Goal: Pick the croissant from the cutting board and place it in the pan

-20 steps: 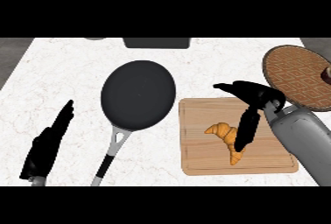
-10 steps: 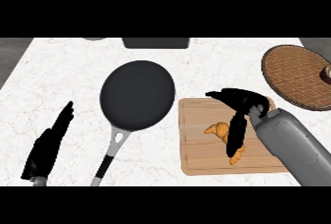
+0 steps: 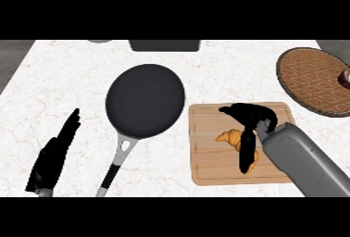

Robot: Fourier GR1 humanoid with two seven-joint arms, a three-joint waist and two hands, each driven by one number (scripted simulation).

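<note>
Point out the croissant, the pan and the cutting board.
croissant (image 3: 229, 137): head view, exposed left end.
pan (image 3: 145, 101): head view, middle of its dark bowl.
cutting board (image 3: 209, 166): head view, bare wood at lower left.

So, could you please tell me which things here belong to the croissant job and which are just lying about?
Part of the job:
- croissant
- cutting board
- pan
- right hand, over the croissant

Lying about:
- brown patterned plate, upper right
- dark object at the far edge
- left hand, resting open at the left
</note>
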